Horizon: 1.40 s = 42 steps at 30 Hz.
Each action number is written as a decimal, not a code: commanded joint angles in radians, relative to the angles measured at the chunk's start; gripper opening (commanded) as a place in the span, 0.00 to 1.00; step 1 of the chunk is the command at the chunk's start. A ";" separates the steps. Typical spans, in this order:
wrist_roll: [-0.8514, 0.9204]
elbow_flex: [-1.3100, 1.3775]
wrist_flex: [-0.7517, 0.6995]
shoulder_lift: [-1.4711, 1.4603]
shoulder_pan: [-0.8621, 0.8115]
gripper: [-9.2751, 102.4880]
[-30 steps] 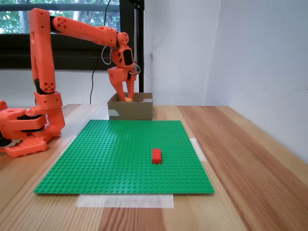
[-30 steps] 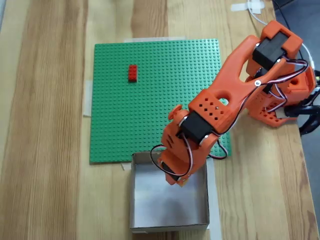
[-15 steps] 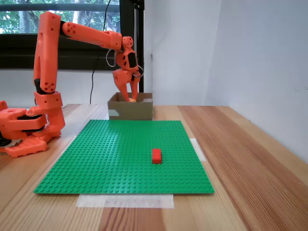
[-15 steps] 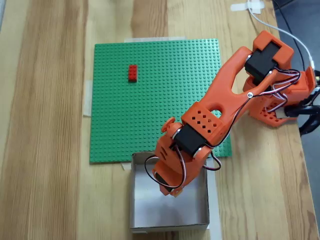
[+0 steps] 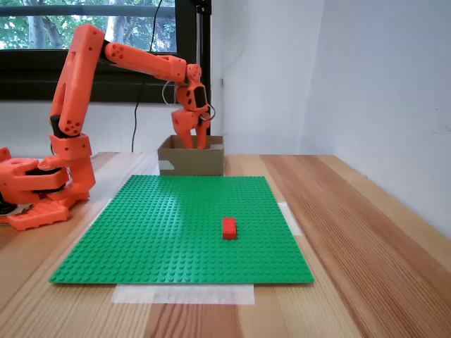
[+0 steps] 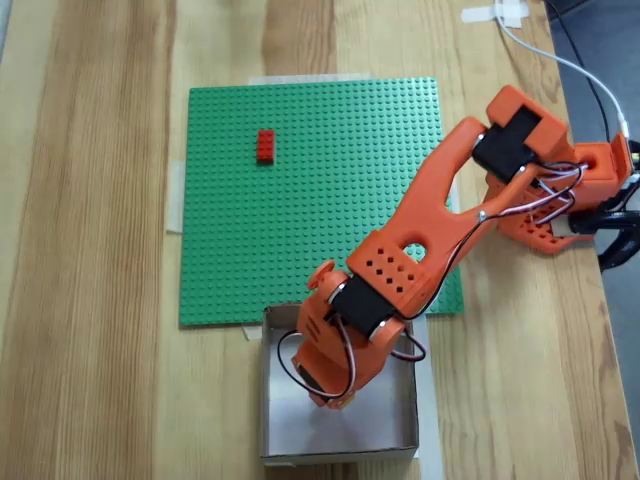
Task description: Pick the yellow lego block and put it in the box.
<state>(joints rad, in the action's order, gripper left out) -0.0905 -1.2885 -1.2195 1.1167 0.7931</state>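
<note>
Red brick: small, studded, on green studded baseplate | box: low brown cardboard, open top, at plate's edge | gripper: orange plastic, over box; jaws' state cannot tell | yellow lego block: hidden | bench: grained wood

Both fixed views are bright and sharp. Daylight comes in from the window at the top left. The orange arm drops a soft shadow inside the box. Slight glare on the green baseplate, no blur, no bending at the edges.
</note>
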 commanded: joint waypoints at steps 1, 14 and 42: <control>-0.009 0.054 -0.003 -0.006 0.006 0.10; -0.017 0.072 -0.023 -0.028 0.009 0.10; -0.041 0.055 -0.098 0.164 0.005 0.30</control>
<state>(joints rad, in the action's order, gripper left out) -0.1396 -1.2318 -1.3131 1.1950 0.8084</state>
